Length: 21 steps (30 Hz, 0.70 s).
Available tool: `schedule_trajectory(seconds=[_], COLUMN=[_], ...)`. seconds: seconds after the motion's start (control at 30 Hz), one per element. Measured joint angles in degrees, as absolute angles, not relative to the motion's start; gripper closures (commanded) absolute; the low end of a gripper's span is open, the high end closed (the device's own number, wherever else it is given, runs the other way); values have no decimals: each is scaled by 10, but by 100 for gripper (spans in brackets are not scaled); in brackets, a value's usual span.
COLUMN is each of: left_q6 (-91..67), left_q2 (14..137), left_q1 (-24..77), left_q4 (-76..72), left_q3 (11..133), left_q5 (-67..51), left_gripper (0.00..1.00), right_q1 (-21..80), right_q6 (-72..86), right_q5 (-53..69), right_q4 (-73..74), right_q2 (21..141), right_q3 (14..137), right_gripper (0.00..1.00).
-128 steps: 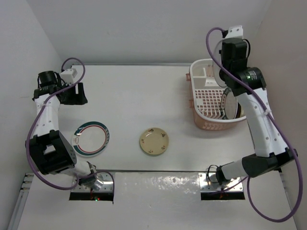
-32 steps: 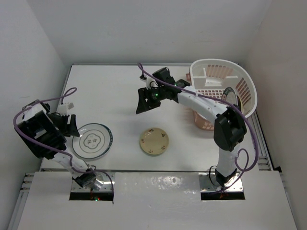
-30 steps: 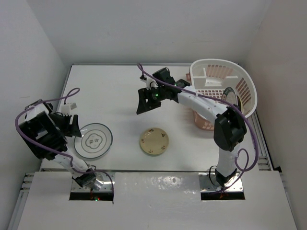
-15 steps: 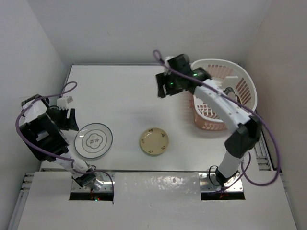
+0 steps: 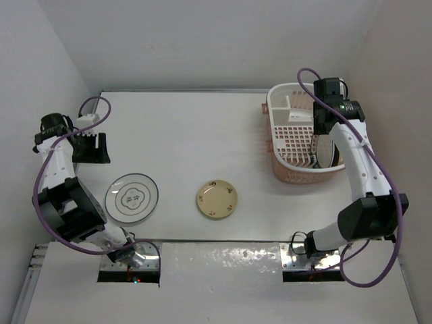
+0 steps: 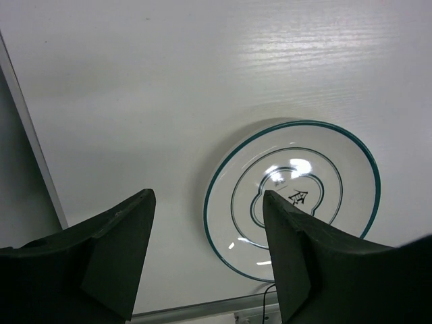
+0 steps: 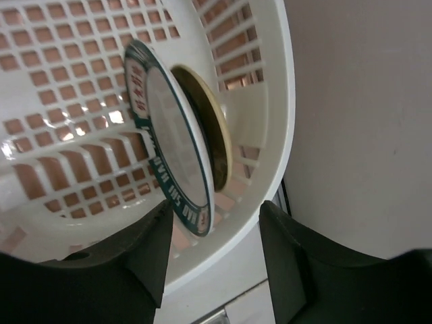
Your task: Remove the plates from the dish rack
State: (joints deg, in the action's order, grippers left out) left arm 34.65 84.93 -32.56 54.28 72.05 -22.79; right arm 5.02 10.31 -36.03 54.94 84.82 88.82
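Note:
The white dish rack (image 5: 278,101) stands at the far right of the table. Two plates stand upright in it: a white plate with a teal lettered rim (image 7: 169,128) and a tan plate (image 7: 217,128) behind it. My right gripper (image 7: 216,209) hangs open just above them, over the rack's rim (image 7: 273,128), holding nothing. A white plate with thin dark rings (image 5: 133,198) and a cream plate with small motifs (image 5: 217,200) lie flat on the table. My left gripper (image 5: 91,148) is open and empty, beyond the ringed plate (image 6: 293,199) at the table's left side.
The enclosure's side walls run close to both arms, the right one (image 7: 364,121) right beside the rack. A metal rail (image 6: 202,312) edges the table near the ringed plate.
The right arm has swung from over the middle of the table back to the rack and now points down into it. The left gripper has drawn away from the ringed plate toward the far left.

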Motion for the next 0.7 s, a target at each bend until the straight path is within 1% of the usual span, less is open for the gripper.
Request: schedule_trajectory(seconds=[0.07, 0.2, 0.23, 0.3, 0.33, 0.43, 0.5, 0.7], left_q6=[339, 327, 326, 324, 323, 320, 318, 316], left_q2=[850, 850, 850, 851, 851, 851, 852, 852], left_q1=[-321, -319, -318, -318, -318, -316, -315, -314], left_q4=[541, 537, 536, 535, 534, 533, 533, 534], left_q3=[720, 719, 719, 719, 719, 719, 719, 719], left_q5=[-229, -226, -225, -224, -224, -224, -224, -220], left_gripper=[37, 37, 37, 37, 37, 37, 37, 37], right_q1=[32, 8, 5, 4, 4, 4, 4, 3], right_q6=[91, 76, 73, 67, 65, 61, 59, 46], right_q5=[-353, -344, -344, -340, -338, -327, -322, -324], right_q4=[540, 516, 508, 492, 482, 459, 450, 424], right_q2=[850, 857, 860, 867, 871, 884, 892, 893], right_q3=[856, 836, 833, 825, 818, 792, 781, 768], right_gripper=[49, 50, 52, 56, 62, 66, 71, 73])
